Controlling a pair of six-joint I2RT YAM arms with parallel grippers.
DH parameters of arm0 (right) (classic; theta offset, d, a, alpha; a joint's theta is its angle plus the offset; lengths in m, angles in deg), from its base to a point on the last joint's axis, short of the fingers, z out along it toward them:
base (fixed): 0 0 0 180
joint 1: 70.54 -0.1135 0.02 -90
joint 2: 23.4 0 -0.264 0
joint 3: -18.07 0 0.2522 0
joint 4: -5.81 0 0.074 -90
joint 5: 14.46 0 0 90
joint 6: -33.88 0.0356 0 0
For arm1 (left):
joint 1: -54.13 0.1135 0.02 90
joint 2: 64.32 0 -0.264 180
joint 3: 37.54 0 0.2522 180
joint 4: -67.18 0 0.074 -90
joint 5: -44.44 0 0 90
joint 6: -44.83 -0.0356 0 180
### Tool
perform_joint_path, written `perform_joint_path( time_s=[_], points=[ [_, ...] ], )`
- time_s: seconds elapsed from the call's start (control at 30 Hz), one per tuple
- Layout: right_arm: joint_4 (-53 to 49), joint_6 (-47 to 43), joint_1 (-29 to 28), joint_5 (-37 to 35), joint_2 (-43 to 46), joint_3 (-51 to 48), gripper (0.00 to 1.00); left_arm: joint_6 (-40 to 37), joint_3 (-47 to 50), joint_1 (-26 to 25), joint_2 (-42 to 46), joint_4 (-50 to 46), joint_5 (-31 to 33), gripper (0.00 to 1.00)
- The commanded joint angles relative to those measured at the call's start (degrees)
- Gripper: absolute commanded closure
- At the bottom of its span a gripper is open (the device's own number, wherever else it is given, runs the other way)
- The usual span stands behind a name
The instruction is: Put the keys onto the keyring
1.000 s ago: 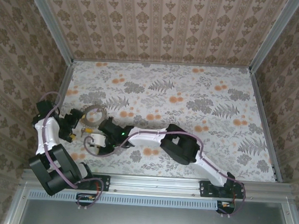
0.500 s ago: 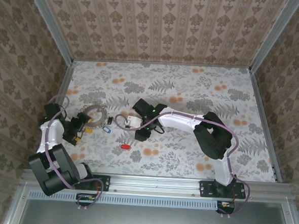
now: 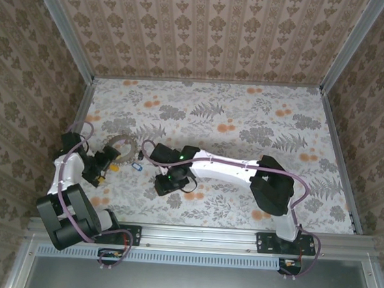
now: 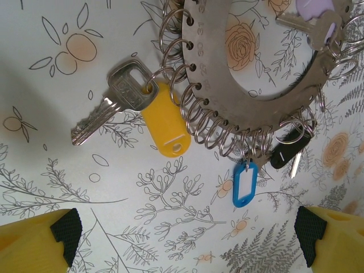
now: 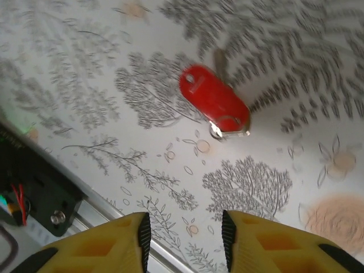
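Nearest: right hand [image 5: 185,242] points down at the counter [image 3: 258,122], fingers partly parted, gripping nothing. The red-tagged key [image 5: 215,102] lies flat on the counter just beyond those fingertips, loose, with a small split ring at one end of the tag, apart from the keyring. Further left, the left hand [image 4: 182,242] is spread wide and empty, hovering by the keyring's near edge. Beyond its fingers, a blue tag [image 4: 244,185], a black tag [image 4: 286,154] and a yellow-tagged key [image 4: 162,122] hang off small split rings on the keyring [image 4: 227,85], a flat silvery arc with numbered holes. A lilac-tagged key [image 4: 315,8] sits at its far side. Keyring lies flat on the counter's left side.
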Motion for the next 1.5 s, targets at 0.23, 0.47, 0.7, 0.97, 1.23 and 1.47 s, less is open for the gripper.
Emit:
perform_joint_path(
  time_s=[0.23, 0.47, 0.7, 0.97, 1.23, 1.47],
  points=[
    [-7.1, 22.5, -0.7, -9.8, -7.8, 7.7, 0.52, -2.5, 1.8, -4.1, 0.2, 1.1, 0.8, 0.0],
    [-10.8, 21.8, -1.7, -11.9, -14.5, 15.4, 0.56, -2.6, 1.6, -4.4, -0.1, 1.0, 0.2, 0.0],
    [-11.2, 23.6, -3.5, -12.3, -16.7, 14.3, 0.73, -2.6, 1.5, -4.5, -0.3, 1.0, 0.3, 0.0],
    [-11.9, 24.2, -4.7, -19.2, -12.2, 12.2, 0.87, -2.7, 1.4, -4.5, 1.1, 0.7, 1.3, 0.0],
    [-12.4, 21.5, -4.6, -21.1, -9.3, 11.6, 0.99, -2.6, 1.5, -5.0, 0.3, 0.7, 0.8, 0.0],
    [-10.4, 17.7, -1.2, -20.2, -0.6, 3.2, 1.0, -2.9, 1.1, -6.2, 0.3, 0.4, 1.9, 0.0]
  ],
)
